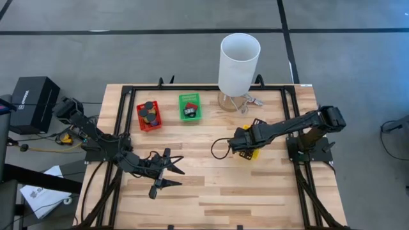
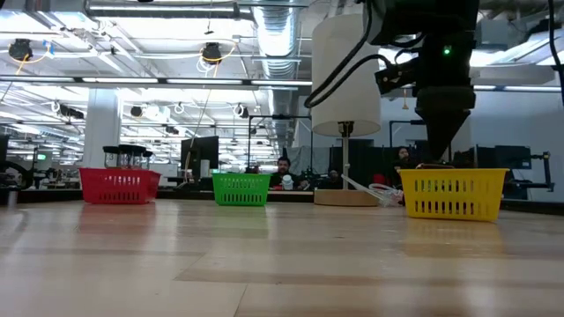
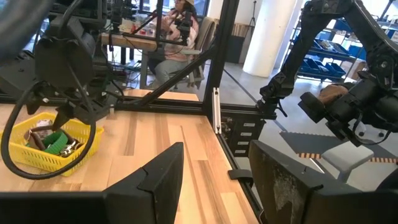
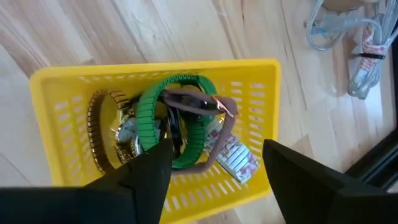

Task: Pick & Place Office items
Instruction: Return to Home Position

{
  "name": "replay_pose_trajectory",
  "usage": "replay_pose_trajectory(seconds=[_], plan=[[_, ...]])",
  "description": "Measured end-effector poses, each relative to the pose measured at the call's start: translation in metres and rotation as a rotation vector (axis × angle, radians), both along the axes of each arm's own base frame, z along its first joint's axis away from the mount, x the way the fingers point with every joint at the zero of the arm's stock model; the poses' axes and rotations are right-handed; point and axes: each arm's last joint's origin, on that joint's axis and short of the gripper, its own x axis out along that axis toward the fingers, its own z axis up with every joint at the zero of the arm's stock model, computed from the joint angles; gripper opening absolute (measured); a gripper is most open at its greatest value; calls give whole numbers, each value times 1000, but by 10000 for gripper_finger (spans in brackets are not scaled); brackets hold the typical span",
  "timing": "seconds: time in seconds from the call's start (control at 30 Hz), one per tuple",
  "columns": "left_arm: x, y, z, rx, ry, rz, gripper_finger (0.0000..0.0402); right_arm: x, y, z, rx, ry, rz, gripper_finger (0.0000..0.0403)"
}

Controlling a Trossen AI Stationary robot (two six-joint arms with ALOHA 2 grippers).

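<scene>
Office items lie in the yellow bin (image 4: 155, 70): a green tape roll (image 4: 149, 106), a gold wristwatch (image 4: 109, 134), a brown strap (image 4: 225, 121) and a silvery packet (image 4: 235, 157). My right gripper (image 4: 214, 180) hangs open just above that bin (image 1: 254, 153), pointing steeply down, with nothing between its fingers. My left gripper (image 1: 171, 176) stands open and level above the bare table near the front left, holding nothing. The red bin (image 1: 149, 117) holds several dark round items, and the green bin (image 1: 189, 107) holds dark and red pieces.
A tall white cylinder (image 1: 239, 61) stands on a wooden base at the table's far edge, with a bundle of clear cable (image 4: 336, 31) beside it. A black frame (image 1: 294, 121) borders the tabletop. The wooden table's middle and near part (image 1: 223, 191) is bare.
</scene>
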Motion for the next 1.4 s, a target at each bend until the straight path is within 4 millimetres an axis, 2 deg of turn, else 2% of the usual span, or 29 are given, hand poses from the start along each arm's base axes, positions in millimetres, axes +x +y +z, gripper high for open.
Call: replay_pose_trajectory(seconds=[0.17, 0.37, 0.6, 0.77, 0.87, 0.97, 1.1, 1.23, 1.3, 1.4], plan=[[0, 0, 0, 8, -2, 0, 176, -3, 5, 1, -13, 32, 46, 230], [1, 3, 2, 43, -15, 11, 176, -10, 23, 16, -41, 21, 304, 200], [-13, 16, 17, 133, -49, 89, 164, -30, 36, 59, -97, -206, 469, 127], [-36, 34, 32, 159, -36, 132, 122, -48, 35, 94, -101, -407, 567, 59], [-50, 45, 39, 243, -41, 136, 92, -61, 32, 113, -115, -512, 620, 15], [-62, 54, 44, 350, -55, 132, 59, -72, 28, 127, -128, -621, 647, 9], [-75, 66, 51, 380, -72, 215, 12, -87, 21, 122, -170, -735, 713, 15], [-76, 79, 52, 385, -58, 274, 6, -101, 13, 106, -193, -834, 750, 3], [-73, 84, 47, 386, -52, 264, 5, -107, 8, 99, -185, -890, 775, 3], [-65, 94, 28, 389, -1, 277, 1, -116, 0, 94, -173, -990, 807, 5]])
